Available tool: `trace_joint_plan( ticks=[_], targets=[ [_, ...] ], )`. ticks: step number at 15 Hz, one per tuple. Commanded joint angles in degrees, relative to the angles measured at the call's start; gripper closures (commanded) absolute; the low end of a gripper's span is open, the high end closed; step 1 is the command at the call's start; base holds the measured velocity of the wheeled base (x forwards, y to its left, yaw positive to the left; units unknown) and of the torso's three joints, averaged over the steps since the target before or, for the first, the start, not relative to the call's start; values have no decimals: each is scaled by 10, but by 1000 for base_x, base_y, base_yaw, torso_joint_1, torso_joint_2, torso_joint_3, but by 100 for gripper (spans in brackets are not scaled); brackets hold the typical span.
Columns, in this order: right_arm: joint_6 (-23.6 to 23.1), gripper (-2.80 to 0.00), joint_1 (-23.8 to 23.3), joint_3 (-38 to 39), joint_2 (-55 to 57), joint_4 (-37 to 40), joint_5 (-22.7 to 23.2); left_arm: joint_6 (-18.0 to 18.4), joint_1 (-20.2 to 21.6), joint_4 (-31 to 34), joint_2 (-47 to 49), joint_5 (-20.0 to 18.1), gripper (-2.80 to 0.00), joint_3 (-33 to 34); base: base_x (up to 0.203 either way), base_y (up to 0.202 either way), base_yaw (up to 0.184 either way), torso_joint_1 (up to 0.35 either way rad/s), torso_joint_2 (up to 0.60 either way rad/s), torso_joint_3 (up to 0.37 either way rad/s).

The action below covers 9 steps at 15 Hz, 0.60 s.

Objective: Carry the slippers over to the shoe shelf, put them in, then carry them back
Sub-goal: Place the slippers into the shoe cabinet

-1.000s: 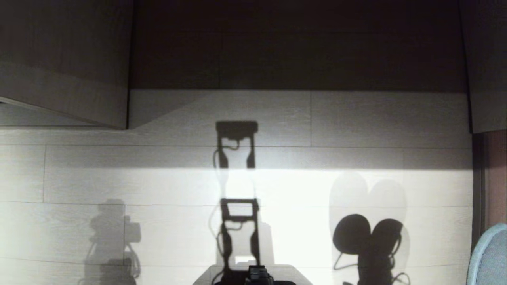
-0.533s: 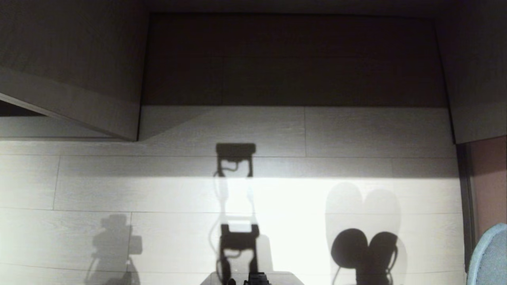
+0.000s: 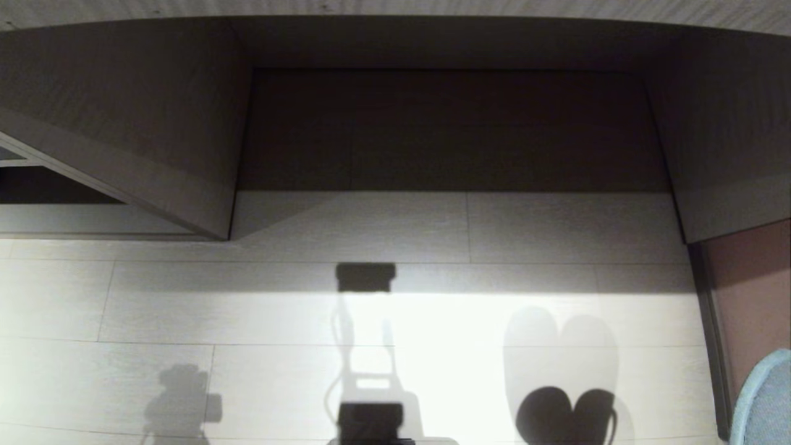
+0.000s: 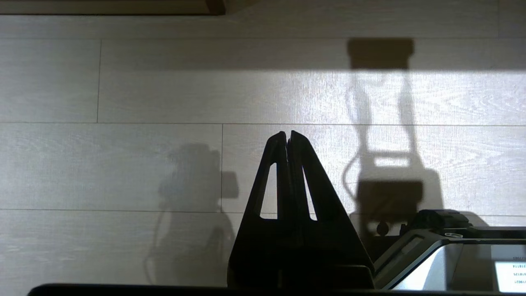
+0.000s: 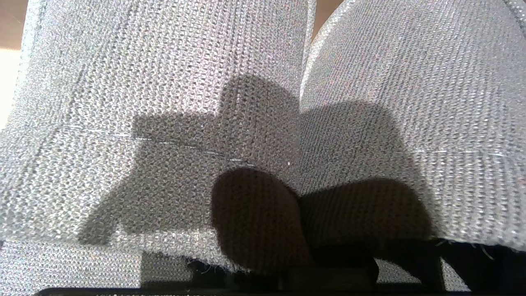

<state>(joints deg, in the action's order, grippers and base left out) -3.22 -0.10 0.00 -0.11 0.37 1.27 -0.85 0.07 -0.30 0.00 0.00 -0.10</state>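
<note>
Nearest to me, my right hand point(image 5: 337, 263) is clamped on the slippers point(image 5: 164, 123), a pair of grey knitted fabric shoes pressed side by side. They fill the right wrist view completely, toes pointing away from me. I judge I hold both in 1 grip at their heel ends so the pair travels together. In the head view only a pale blue-grey edge of them point(image 3: 763, 402) shows at the near right corner, and their heart-shaped shadow falls on the floor point(image 3: 154, 296) just ahead.

My left hand point(image 4: 289, 137) hangs on my near left, its 2 dark fingers point(image 4: 302, 181) pressed together with nothing between them. It carries nothing and is parked out of the way.

The floor is pale wood-grain planking, brightly lit in a band across the near middle. The shadow of my own body and camera lies down its centre.

Farther on stands the shoe shelf point(image 3: 556, 228), a low, wide opening with no base board, pale side walls and the plank floor running on between them into dark brown shadow. It is well apart from the slippers, straight ahead and slightly left of them. No shoes can be seen in it. At far left is another pale cabinet side point(image 3: 111, 123) with a dark gap beneath it.

I judge this as the carrying stage: slippers in my grip, shelf faced, placing not yet done.
</note>
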Motion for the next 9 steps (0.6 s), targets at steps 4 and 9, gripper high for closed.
trace_joint_plan(
  ticks=[4,9],
  targets=[
    [-1,0,0,1,0,0,0,0,0,0,1,0,0,0,0,0,0,4,-1,203],
    [0,0,0,1,0,0,0,0,0,0,1,0,0,0,0,0,0,6,2,202]
  ],
)
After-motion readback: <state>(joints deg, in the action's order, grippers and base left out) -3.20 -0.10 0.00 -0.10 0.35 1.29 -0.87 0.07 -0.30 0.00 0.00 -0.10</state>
